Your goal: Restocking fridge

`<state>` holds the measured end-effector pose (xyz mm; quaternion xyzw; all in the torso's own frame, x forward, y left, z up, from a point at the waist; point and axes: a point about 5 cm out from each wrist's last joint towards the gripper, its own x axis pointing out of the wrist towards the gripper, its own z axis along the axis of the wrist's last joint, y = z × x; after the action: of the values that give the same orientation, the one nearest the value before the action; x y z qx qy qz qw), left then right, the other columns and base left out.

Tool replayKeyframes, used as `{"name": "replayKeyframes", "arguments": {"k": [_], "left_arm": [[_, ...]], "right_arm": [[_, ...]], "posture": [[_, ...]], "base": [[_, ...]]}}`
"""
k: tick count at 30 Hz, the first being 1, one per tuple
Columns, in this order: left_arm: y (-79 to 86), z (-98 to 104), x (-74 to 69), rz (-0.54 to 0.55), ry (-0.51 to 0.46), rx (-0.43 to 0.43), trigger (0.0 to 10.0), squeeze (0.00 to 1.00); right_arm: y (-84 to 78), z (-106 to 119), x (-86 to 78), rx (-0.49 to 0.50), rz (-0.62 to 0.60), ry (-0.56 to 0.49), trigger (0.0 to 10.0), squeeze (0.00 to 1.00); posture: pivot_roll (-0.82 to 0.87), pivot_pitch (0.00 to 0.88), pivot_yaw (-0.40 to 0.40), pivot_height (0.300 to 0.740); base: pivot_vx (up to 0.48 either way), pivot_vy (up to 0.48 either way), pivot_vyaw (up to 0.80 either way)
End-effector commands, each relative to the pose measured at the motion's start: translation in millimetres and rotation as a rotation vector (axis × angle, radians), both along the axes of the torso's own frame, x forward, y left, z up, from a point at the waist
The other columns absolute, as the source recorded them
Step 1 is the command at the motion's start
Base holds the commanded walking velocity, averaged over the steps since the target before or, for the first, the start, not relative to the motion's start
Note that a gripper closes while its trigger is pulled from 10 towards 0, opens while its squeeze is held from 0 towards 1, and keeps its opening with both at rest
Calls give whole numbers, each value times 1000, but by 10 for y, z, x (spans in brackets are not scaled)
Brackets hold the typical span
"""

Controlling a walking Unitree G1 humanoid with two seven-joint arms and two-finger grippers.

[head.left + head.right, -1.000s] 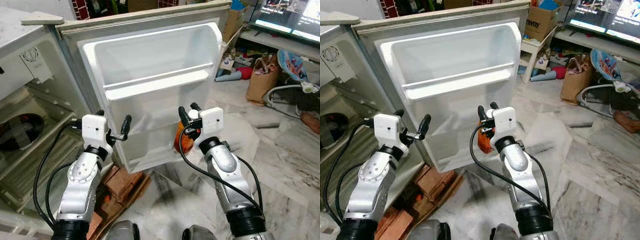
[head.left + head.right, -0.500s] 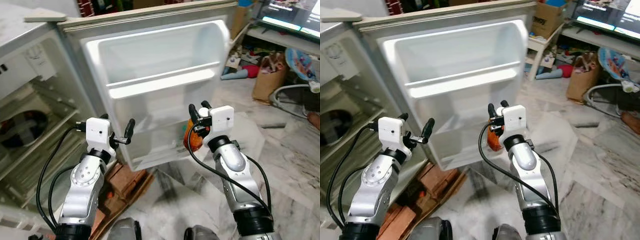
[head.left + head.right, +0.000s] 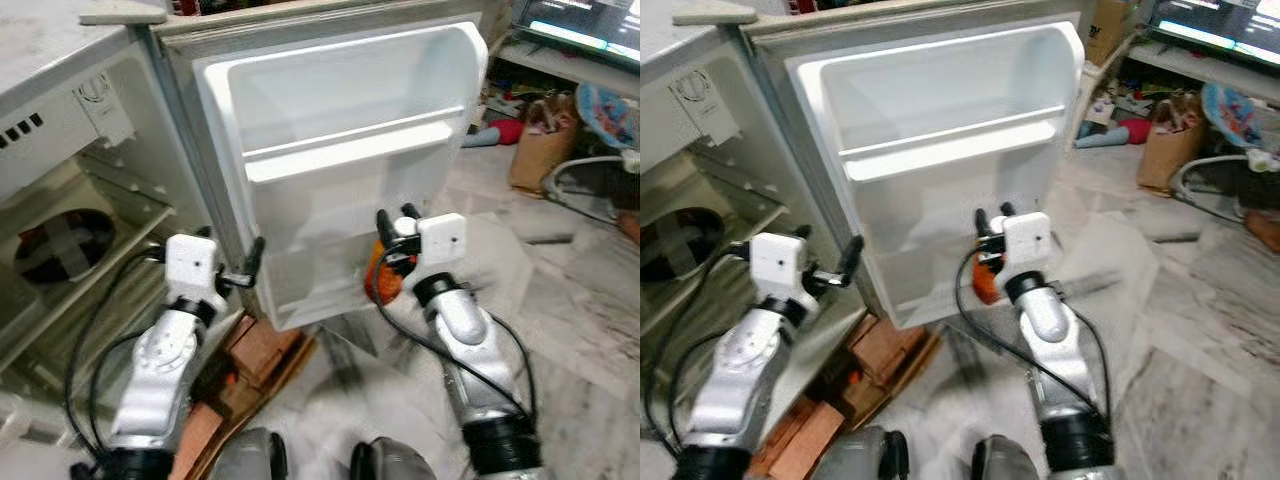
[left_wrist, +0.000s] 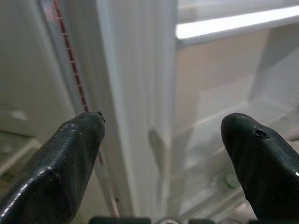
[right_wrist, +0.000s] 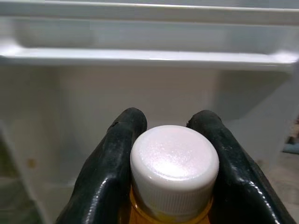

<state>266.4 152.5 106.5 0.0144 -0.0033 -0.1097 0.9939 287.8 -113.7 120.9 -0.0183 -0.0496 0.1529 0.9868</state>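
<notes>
An orange bottle (image 3: 380,277) with a white cap (image 5: 174,163) hangs upright in my right gripper (image 3: 394,222), which is shut on its neck just below the cap. It is held in front of the lower part of the open white fridge door (image 3: 350,160), close to the bottom door shelf (image 3: 320,290). My left gripper (image 3: 240,268) stands open with nothing in it, its fingers (image 4: 77,154) straddling the door's hinge-side edge (image 4: 135,116). The fridge body (image 3: 70,210) is open to the left.
Bricks (image 3: 262,352) prop up the fridge near my left arm. A brown paper bag (image 3: 538,158), a baby bouncer (image 3: 600,110) and clutter lie on the marble floor (image 3: 580,330) at the right. A wire shelf (image 3: 95,275) and a round fan cover (image 3: 60,230) sit inside the fridge.
The camera has shifted, so the fridge door sits further right and nearer. Both arms keep their pose; the bottle stays gripped in front of the lower door.
</notes>
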Motion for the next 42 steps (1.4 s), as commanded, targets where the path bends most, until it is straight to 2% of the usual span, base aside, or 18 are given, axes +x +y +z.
{"name": "replayKeyframes", "arguments": {"k": [1,14,22,33,42], "left_arm": [[-53,15,-3,-13,-7,5,10000,0],[-4,-1,13,15,1,14,10000,0],[2,-13,12,19,5,18,10000,0],[2,-18,7,21,5,23,10000,0],[-10,-11,8,22,0,26,10000,0]], "right_arm": [[-37,97,8,-3,-4,-41,10000,0],[-34,93,11,-3,5,-36,10000,0],[-17,83,12,0,14,-32,10000,0],[-8,69,17,-2,25,-25,10000,0],[-3,59,24,-6,26,-20,10000,0]], "posture": [[-21,104,22,740],[-24,107,19,740],[-26,109,20,688],[-26,106,19,688],[-27,108,15,623]], "base": [[0,0,0],[0,0,0],[0,0,0],[0,0,0],[0,0,0]]}}
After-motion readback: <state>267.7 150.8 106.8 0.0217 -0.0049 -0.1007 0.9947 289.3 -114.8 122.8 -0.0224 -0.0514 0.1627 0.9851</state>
